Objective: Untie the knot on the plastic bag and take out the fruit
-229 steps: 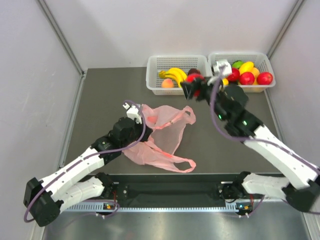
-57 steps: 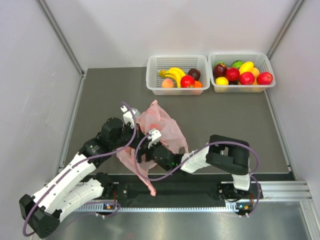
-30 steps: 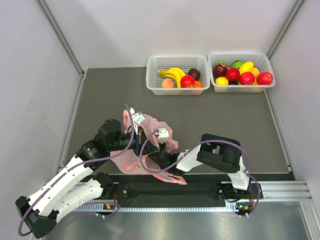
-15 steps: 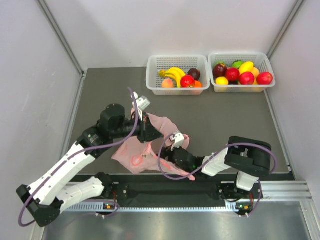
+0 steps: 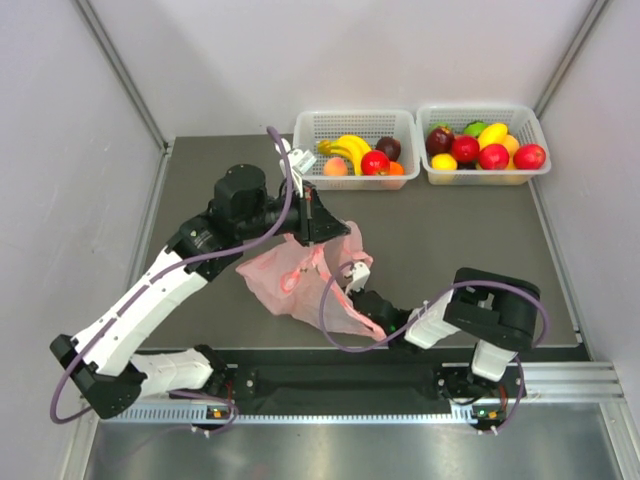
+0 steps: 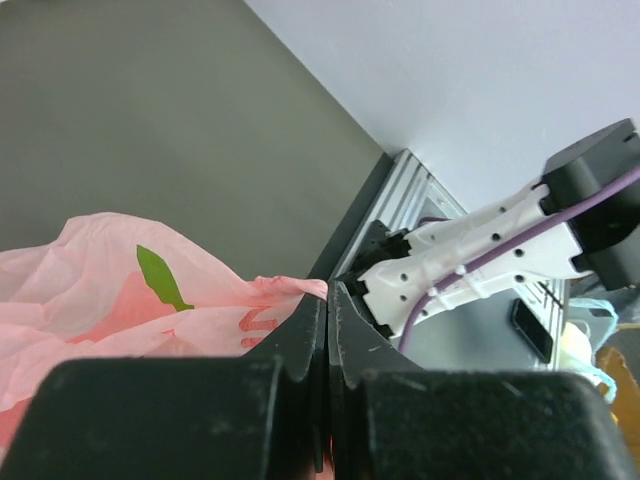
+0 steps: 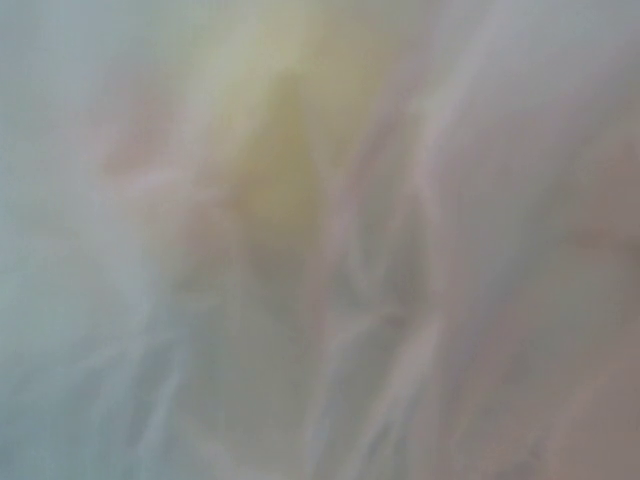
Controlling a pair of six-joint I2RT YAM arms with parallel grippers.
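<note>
On the table, the left gripper pinches the plastic bag aloft while the right gripper (jaws hidden in plastic, width unclear) probes its mouth, apparently seeking fruit; next, a firm grasp and withdrawal.

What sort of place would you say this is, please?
Likely a robotics lab test cell: plain white enclosure walls, a dark tabletop edged by aluminium rails, and two white baskets of fruit.

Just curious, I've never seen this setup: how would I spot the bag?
On the dark table, nearer than the white baskets, the plastic bag sits crumpled at the middle front. It is the only thin, see-through pink thing there.
</note>
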